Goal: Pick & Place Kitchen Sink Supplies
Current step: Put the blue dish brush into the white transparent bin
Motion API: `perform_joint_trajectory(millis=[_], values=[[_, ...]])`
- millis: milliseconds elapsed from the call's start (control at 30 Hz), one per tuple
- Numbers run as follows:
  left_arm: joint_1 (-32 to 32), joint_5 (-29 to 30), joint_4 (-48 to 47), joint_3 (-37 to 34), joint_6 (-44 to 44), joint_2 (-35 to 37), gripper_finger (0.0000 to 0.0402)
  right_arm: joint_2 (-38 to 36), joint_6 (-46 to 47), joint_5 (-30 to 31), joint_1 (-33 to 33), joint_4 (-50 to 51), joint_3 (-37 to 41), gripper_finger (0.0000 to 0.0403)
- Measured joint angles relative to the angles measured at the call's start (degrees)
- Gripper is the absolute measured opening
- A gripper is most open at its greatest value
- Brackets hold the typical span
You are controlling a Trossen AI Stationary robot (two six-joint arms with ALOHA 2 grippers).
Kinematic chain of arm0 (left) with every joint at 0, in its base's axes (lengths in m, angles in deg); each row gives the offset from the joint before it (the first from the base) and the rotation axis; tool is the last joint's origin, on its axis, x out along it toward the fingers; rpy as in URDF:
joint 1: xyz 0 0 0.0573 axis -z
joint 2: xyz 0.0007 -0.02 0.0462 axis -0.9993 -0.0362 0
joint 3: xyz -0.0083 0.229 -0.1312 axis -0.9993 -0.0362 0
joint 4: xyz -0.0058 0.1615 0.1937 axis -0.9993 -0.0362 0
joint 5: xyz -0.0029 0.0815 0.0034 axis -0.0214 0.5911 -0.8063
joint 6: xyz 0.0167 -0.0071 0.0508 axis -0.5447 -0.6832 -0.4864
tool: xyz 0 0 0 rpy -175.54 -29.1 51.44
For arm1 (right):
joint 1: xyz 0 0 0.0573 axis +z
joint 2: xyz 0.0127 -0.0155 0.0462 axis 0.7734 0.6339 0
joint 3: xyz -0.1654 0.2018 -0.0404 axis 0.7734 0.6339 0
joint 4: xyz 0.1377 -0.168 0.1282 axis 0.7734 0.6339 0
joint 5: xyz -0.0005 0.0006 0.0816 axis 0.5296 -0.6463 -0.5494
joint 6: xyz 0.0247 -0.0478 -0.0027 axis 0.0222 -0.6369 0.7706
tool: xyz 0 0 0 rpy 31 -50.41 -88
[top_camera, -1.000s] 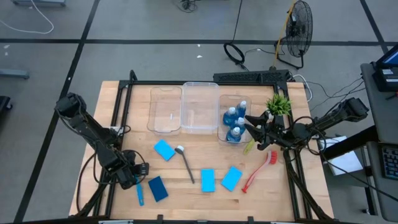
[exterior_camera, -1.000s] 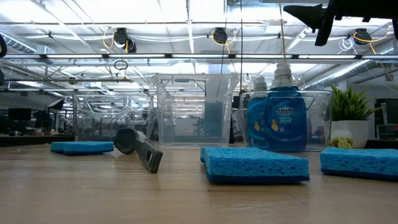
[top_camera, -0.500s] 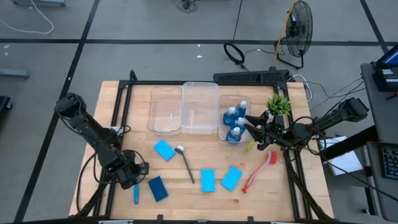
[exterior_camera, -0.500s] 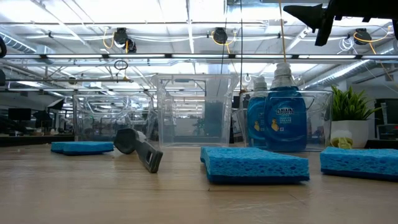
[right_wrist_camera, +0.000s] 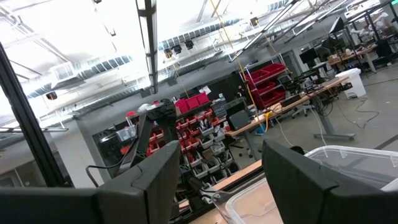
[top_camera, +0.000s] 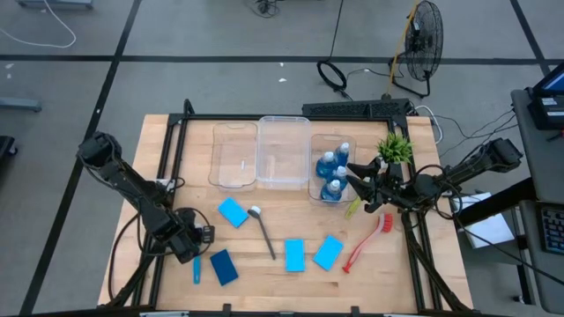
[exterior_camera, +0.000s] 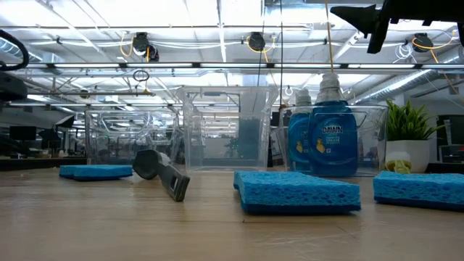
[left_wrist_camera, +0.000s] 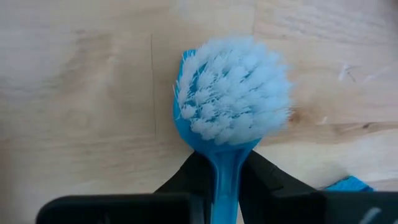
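Observation:
My left gripper (top_camera: 192, 254) is near the table's left near corner, shut on a blue brush (top_camera: 196, 269) whose white bristle head (left_wrist_camera: 233, 93) shows in the left wrist view. My right gripper (top_camera: 357, 182) hovers open over the right-hand bin, where blue bottles (top_camera: 333, 172) stand upright. Three light blue sponges (top_camera: 233, 211) (top_camera: 294, 254) (top_camera: 328, 252) and a darker one (top_camera: 224, 267) lie flat on the wood. A grey brush (top_camera: 263, 229), a red brush (top_camera: 368, 242) and a yellow-green brush (top_camera: 352, 206) also lie on the table. My left gripper pinches the blue brush between its two fingers at the handle's neck (left_wrist_camera: 227, 180), just behind the head. The fingers come from above, slanting toward the near edge, and point down across the handle. The head sticks out past the fingertips, bristles facing the camera. Whether it touches the wood I cannot tell.
Three clear bins (top_camera: 234, 156) (top_camera: 284, 151) (top_camera: 317, 180) stand in a row at the far side. A small green potted plant (top_camera: 394, 148) stands beside the right one. Bare wood lies between the bins and the sponges.
My left gripper has shifted a little toward the table's far edge and right, and has closed on the blue brush. Part of the left arm has come into the low view at its upper left.

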Motion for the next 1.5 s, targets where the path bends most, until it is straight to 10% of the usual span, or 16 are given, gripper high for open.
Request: perform_joint_trajectory(millis=[1067, 1500], values=[[0.0, -0.5, -0.1, 0.2, -0.5, 0.3, 0.0048, 0.0, 0.0, 0.0, 0.0, 0.2, 0.0, 0.0216], [0.0, 3.3, -10.4, 3.7, -4.2, 13.2, 0.0048, 0.0, 0.0, 0.0, 0.0, 0.2, 0.0, 0.0216]])
